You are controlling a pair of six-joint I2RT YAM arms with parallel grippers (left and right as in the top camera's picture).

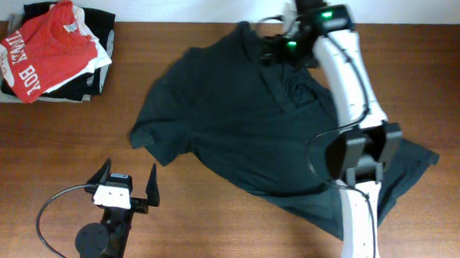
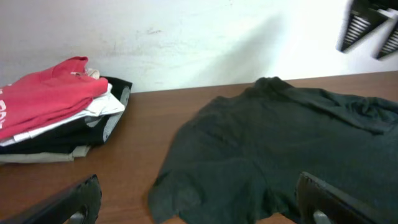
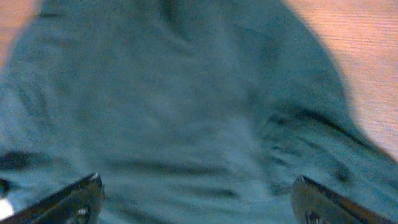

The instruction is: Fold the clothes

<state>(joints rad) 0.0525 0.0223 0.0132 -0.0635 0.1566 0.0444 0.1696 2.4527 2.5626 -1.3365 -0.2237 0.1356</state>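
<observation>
The black T-shirt [image 1: 223, 113] lies spread but rumpled on the wooden table, its collar toward the far edge; no logo print shows. My right gripper [image 1: 271, 49] hovers over the collar area, open, and its wrist view is filled by the dark fabric [image 3: 199, 93] just beyond the parted jaws [image 3: 198, 180]. My left gripper [image 1: 127, 180] is open and empty at the front left, a little short of the shirt's near sleeve. In the left wrist view its jaws [image 2: 198, 182] frame the sleeve edge of the shirt [image 2: 280, 137].
A stack of folded clothes topped by a red shirt with white lettering [image 1: 43, 47] sits at the table's back left corner and shows in the left wrist view [image 2: 50, 93]. My right arm [image 1: 353, 150] stretches across the shirt's right side. A white wall [image 2: 186, 37] borders the far edge.
</observation>
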